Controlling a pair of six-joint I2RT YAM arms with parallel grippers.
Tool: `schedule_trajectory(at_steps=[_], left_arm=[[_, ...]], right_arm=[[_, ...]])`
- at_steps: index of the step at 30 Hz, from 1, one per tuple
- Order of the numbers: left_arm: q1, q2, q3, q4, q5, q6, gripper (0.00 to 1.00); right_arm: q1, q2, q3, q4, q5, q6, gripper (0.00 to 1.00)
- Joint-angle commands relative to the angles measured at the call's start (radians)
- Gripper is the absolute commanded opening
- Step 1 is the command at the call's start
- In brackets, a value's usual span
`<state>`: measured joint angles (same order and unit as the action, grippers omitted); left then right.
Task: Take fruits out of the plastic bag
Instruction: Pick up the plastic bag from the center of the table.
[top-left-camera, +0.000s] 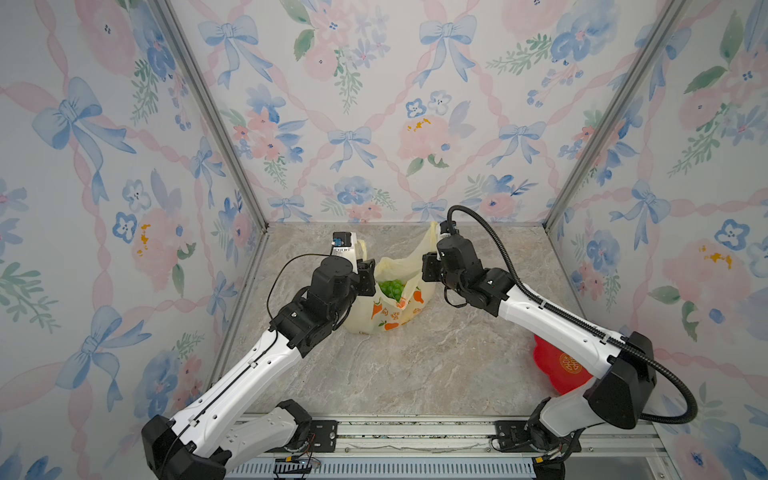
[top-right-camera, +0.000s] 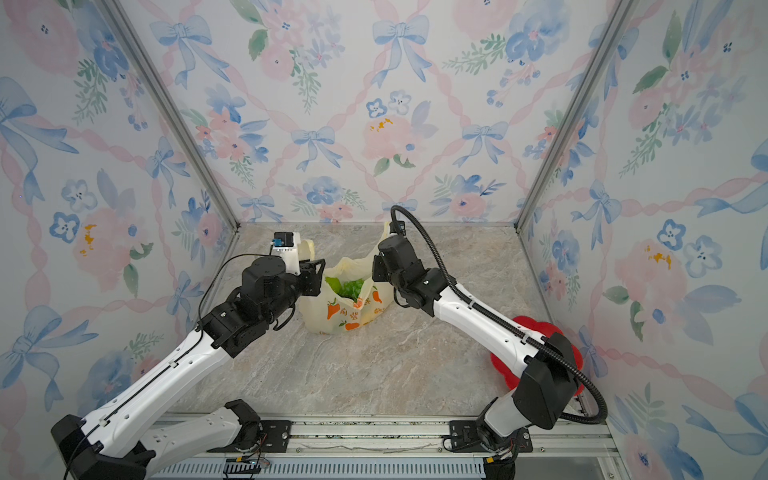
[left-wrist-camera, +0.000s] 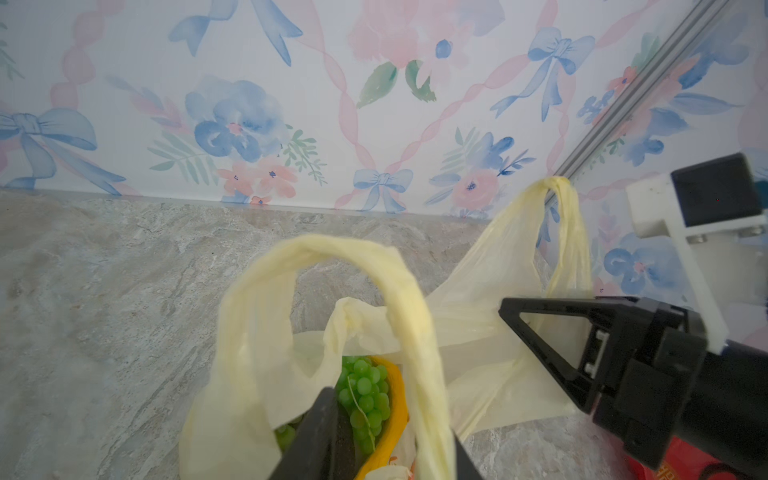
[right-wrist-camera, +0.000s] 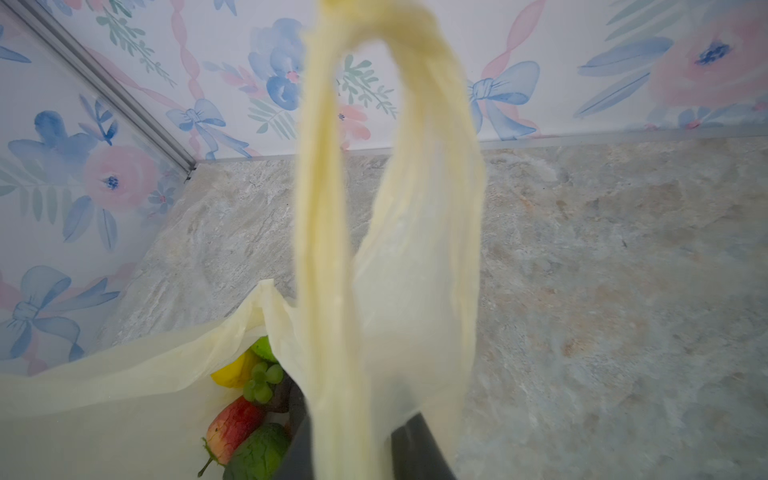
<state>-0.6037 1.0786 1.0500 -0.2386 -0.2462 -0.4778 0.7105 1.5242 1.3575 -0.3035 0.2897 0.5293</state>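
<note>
— What sits nearest you?
— The red plate (top-left-camera: 557, 365), at the near right corner of the surface, partly under my right arm.
— And the bag?
— The plastic bag (top-left-camera: 386, 316) stands beyond the middle, toward the far edge, mouth up; the fruits (top-left-camera: 390, 289) are all inside it; I can see the grape bunch (left-wrist-camera: 365, 390) against the banana (left-wrist-camera: 395, 399).
— Your pincers?
— My right pincer (top-left-camera: 430, 268) is closing on the film below the right handle (top-left-camera: 432, 232); my left pincer (top-left-camera: 368, 277) is partly closed about the left handle (left-wrist-camera: 332, 253); whether it bites, I cannot tell.
— What worries you?
— The film looks thin; a hard pull apart could tear it; an uneven pull could tip the bag and send fruit rolling; if the left slips, the mouth may fold over the grapes; with both pincers busy, neither is free to pick.
</note>
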Motion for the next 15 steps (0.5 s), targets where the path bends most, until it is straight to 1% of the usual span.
schedule_trajectory(at_steps=[1,2,6,7,9,11,12,14,15], left_arm=[[0.040,0.071,0.066,0.047,0.056,0.006,0.24],[0.054,0.107,0.104,0.054,0.074,0.007,0.20],[0.094,0.272,0.330,0.051,0.142,0.042,0.03],[0.104,0.303,0.382,0.045,0.152,0.049,0.01],[0.128,0.342,0.468,0.036,0.170,0.055,0.00],[0.150,0.324,0.488,0.041,0.143,0.051,0.00],[0.162,0.302,0.474,0.046,0.114,0.054,0.00],[0.199,0.243,0.398,0.077,0.088,0.035,0.00],[0.224,0.206,0.339,0.104,0.097,0.016,0.00]], right_arm=[[-0.054,-0.017,0.004,0.005,-0.090,0.088,0.15],[-0.070,-0.024,0.006,0.007,-0.094,0.089,0.13],[-0.129,-0.065,0.036,0.010,-0.097,0.087,0.06],[-0.141,-0.076,0.043,0.010,-0.092,0.080,0.05],[-0.168,-0.105,0.050,0.002,-0.068,0.067,0.02],[-0.200,-0.142,0.032,-0.006,-0.057,0.065,0.00],[-0.221,-0.171,0.002,-0.005,-0.049,0.068,0.00],[-0.256,-0.218,-0.065,0.006,-0.044,0.083,0.00],[-0.275,-0.244,-0.111,0.019,-0.053,0.089,0.00]])
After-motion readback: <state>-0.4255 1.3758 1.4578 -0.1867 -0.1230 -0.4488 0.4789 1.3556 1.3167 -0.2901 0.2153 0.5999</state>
